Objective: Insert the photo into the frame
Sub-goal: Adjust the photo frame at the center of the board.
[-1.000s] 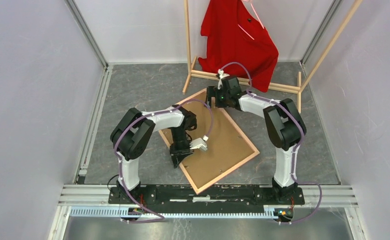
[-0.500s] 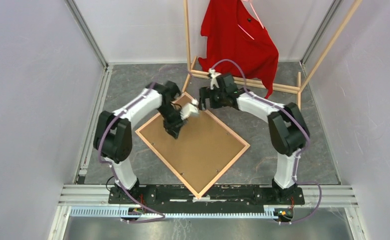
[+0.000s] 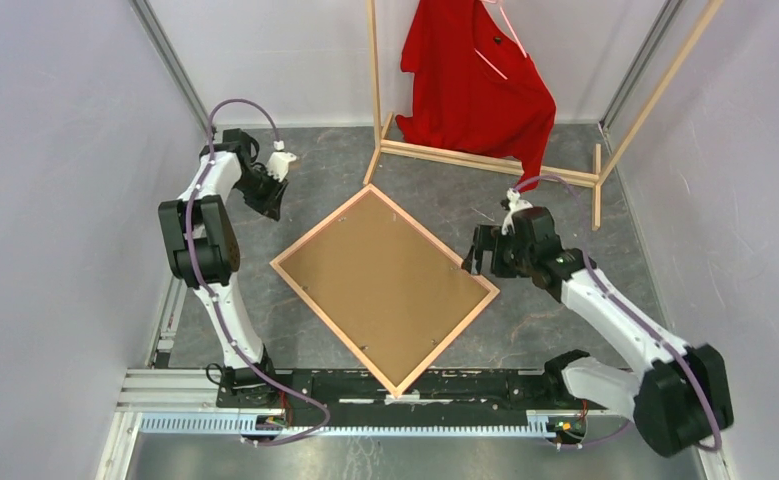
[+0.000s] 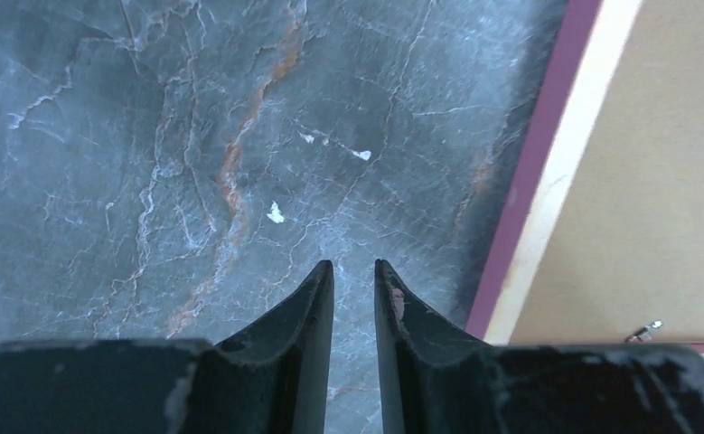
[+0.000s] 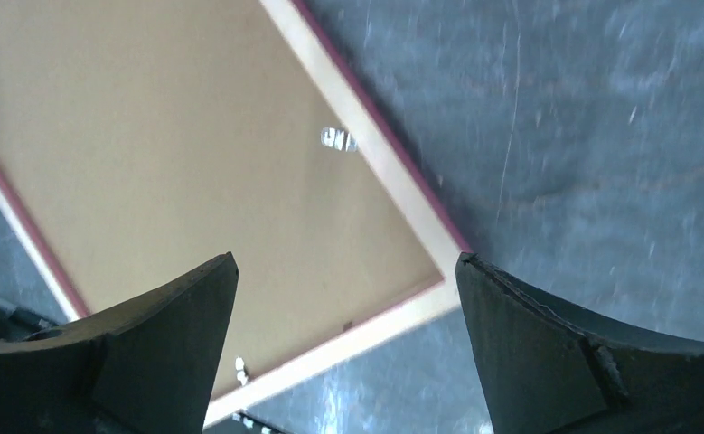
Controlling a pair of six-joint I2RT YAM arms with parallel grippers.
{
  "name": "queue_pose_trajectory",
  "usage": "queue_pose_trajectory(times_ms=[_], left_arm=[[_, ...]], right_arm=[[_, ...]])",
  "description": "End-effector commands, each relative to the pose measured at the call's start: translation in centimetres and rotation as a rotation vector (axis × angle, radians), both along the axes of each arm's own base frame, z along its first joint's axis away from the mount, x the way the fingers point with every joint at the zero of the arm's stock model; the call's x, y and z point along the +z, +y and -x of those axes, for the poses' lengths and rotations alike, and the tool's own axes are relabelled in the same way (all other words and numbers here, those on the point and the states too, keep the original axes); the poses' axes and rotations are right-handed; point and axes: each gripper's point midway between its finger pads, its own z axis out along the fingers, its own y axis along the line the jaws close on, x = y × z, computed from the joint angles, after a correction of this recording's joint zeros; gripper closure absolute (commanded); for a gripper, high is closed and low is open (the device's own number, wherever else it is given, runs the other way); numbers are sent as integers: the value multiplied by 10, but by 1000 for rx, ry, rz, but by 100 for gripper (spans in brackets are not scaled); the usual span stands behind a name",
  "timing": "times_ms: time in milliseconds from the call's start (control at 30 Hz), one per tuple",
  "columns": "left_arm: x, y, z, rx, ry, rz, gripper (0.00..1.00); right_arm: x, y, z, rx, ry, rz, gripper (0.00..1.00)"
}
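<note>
**Inspector:** Brown board (image 3: 383,285) fills the frame (image 3: 321,226), which lies back-up and cornerwise on the table (image 3: 295,170) between the two arms. Pink shows along the frame's inner and outer edges.

**Clerk:** And the photo?

**Inspector:** Not in view. It may sit under the board, face down, but the pictures cannot settle that.

**Clerk:** The grippers?

**Inspector:** The left gripper (image 4: 354,271) hangs over bare table near the frame's left edge. Its fingers are almost together, with only a slit between them, and nothing is held. The right gripper (image 5: 348,267) hovers above the frame's right corner, jaws spread wide, empty and touching nothing.

**Clerk:** Why so placed?

**Inspector:** A judgement only: both stand clear so that the frame lies undisturbed. A metal tab (image 5: 337,138) by the rim, under the right gripper, looks the likely next concern if the board needs securing.
</note>
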Motion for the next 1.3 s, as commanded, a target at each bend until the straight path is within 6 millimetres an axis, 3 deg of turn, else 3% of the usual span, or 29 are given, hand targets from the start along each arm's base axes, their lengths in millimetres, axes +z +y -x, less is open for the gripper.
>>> queue_pose_trajectory(times_ms=[0, 133, 233, 333, 500, 700, 867, 1033, 1133, 1267], left_arm=[[-16, -3, -3, 29, -2, -10, 72], [-42, -3, 8, 22, 66, -15, 79], [-47, -12, 20, -3, 96, 31, 81], [-52, -26, 47, -61, 131, 55, 82], [-60, -40, 85, -137, 184, 58, 81], [-59, -72, 138, -291, 252, 70, 81], [-46, -89, 181, -406, 319, 119, 80], [-40, -86, 217, -502, 386, 155, 80], [-38, -81, 211, -486, 368, 144, 80], [-24, -77, 174, -383, 299, 184, 80]], right_arm=[[-8, -4, 51, 8, 93, -68, 2], [-29, 0, 92, 43, 189, -147, 2], [-34, 6, 105, 77, 230, -186, 2], [-50, 21, 106, 96, 279, -266, 2], [-42, 33, 72, 60, 212, -321, 2], [-19, 23, 14, 21, 108, -223, 2], [-23, -6, -18, -31, 62, -102, 2], [-16, -31, -40, -87, 25, -44, 2], [-9, -45, -50, -119, 6, 36, 2], [17, -62, -61, -154, -65, 124, 2]])
